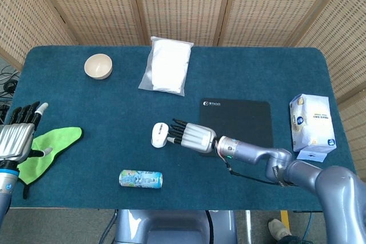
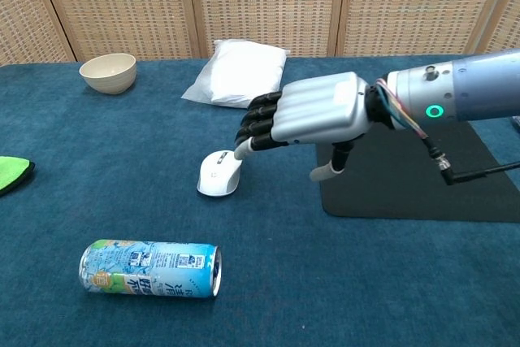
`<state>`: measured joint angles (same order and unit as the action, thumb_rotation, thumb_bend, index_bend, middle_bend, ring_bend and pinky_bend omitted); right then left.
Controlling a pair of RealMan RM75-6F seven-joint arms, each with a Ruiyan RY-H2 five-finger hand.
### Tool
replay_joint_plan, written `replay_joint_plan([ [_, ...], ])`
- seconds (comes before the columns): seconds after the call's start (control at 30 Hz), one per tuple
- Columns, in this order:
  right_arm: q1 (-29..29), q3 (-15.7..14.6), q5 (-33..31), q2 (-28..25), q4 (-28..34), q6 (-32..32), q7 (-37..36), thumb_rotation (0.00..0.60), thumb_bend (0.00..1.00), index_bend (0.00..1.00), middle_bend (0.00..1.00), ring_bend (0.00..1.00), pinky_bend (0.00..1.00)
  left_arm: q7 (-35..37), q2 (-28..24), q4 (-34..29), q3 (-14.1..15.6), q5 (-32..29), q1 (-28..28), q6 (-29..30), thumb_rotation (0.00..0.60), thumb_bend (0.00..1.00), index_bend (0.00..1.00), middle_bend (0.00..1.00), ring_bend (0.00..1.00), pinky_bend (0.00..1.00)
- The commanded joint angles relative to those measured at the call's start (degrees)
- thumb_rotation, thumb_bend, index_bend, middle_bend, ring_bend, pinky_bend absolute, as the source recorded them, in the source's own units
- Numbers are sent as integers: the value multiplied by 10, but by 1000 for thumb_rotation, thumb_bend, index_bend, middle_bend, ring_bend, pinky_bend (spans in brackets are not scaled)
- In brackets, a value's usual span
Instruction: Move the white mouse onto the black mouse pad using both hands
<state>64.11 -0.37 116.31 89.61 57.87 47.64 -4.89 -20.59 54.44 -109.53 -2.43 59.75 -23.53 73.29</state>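
The white mouse [image 1: 160, 134] lies on the blue bench [image 1: 86, 101] a little left of the frame's centre in the head view, well short of the black mouse pad [image 1: 235, 124], which lies flat to its right, past the middle of the frame. In the chest view the white mouse [image 2: 219, 173] sits just left of centre, its scroll wheel facing away from the camera.

The right hand [image 1: 190, 136] reaches in from the lower right, palm down, fingers stretched out and slightly apart, holding nothing. Its dark fingertips [image 2: 248, 134] are over the right edge of the mouse; whether they touch it cannot be told. The thumb hangs down beneath the palm in the chest view, over the left edge of the pad. The right forearm crosses the pad's lower right part in the head view.

The left hand [image 1: 16, 136] is at the far left edge of the head view, fingers spread and pointing up, holding nothing, just beside a green cloth [image 1: 48, 151].

Below the mouse, a drink can [image 1: 140, 179] lies on its side. A beige bowl [image 1: 98, 66] stands in the upper left, a white bag [image 1: 167, 66] lies at upper centre, and a tissue pack [image 1: 312, 123] rests at the right edge.
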Motion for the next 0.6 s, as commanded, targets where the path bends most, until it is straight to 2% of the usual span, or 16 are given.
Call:
replay_joint_plan([
  [0.03, 48, -30, 35, 47, -72, 19, -25, 600, 363, 104, 97, 14, 50, 0, 0, 2, -3, -3, 1, -4, 600, 0, 0, 0, 0, 0],
  [0.33, 89, -60, 34, 115, -178, 49, -88, 600, 363, 104, 97, 15, 63, 14, -2, 14, -16, -19, 1, -25, 600, 0, 0, 0, 0, 0],
  [0.6, 106, -77, 15, 154, -251, 58, -127, 600, 363, 104, 97, 14, 66, 16, 0, 24, -22, -27, 0, -39, 600, 0, 0, 0, 0, 0],
])
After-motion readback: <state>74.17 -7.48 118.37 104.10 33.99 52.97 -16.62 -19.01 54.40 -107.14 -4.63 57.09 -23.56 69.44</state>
